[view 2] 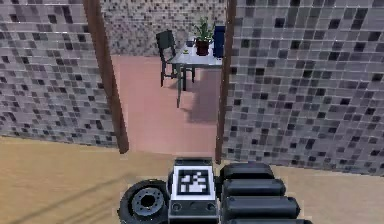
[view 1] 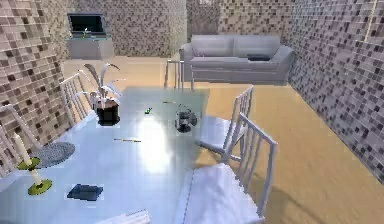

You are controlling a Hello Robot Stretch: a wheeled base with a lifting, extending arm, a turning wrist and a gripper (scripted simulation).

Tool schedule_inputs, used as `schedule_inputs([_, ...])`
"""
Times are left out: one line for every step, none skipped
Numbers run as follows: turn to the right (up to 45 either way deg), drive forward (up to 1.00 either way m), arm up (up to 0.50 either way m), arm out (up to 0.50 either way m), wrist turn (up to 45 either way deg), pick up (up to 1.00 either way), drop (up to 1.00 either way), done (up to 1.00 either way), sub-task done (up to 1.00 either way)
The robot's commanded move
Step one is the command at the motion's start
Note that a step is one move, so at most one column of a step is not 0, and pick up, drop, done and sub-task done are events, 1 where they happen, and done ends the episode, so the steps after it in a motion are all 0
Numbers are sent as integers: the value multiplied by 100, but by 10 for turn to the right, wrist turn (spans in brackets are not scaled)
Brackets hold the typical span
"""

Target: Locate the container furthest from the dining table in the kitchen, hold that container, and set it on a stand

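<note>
Gripper (view 2: pixel 145 203) lies well apart from the doorway table (view 2: pixel 190 61).

Ahead of my robot I count one dining table (view 1: pixel 150 150), five white chairs (view 1: pixel 238 112), one sofa (view 1: pixel 240 55) upper right, one potted plant (view 1: pixel 105 100), one candlestick (view 1: pixel 22 150) lower left. Side view, top middle: one small table (view 2: pixel 200 60), one dark chair (view 2: pixel 166 48), one green plant (view 2: pixel 203 36).

glossy smooth tbl top (view 1: pixel 150 150), mosaic-tile walls (view 1: pixel 335 60), matt wood floor (view 1: pixel 320 140), grey cloth sofa (view 1: pixel 225 48)
</note>
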Motion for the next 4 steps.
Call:
schedule_inputs([420, 0, 0, 0, 0, 0, 0, 0, 0])
schedule_inputs([0, 85, 0, 0, 0, 0, 0, 0, 0])
schedule_inputs([-300, 0, 0, 0, 0, 0, 0, 0, 0])
schedule_inputs([0, 100, 0, 0, 0, 0, 0, 0, 0])
